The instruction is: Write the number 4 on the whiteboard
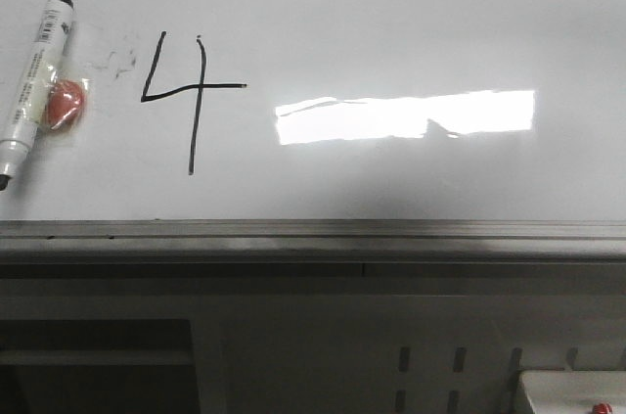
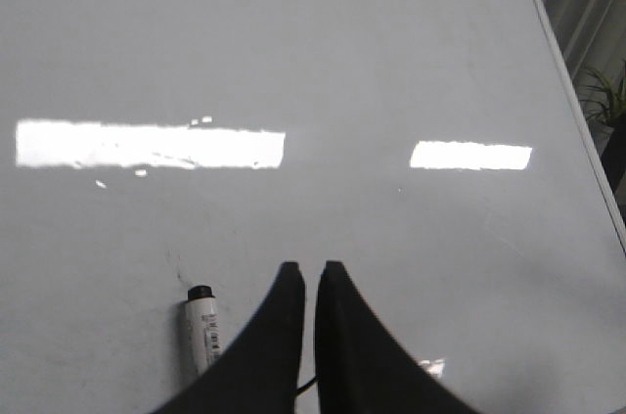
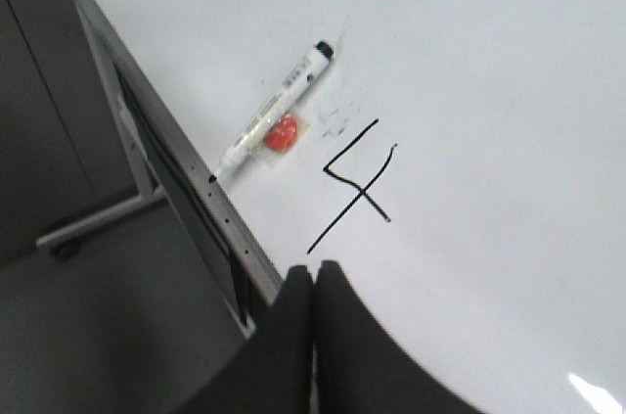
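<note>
Glossy whiteboard (image 1: 411, 23) bearing the 4 (image 1: 191, 101) at left, marker (image 1: 34, 76) beside it; both grippers (image 2: 311, 277) (image 3: 313, 277) closed, empty; a low sweep could smear ink.

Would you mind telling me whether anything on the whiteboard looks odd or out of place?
Mostly tidy. The number 4 is complete on the whiteboard. The marker lies slanted at the far left, beside a small red object in clear wrapping. Faint grey smudges sit between them and the digit, looking like erased ink.
</note>
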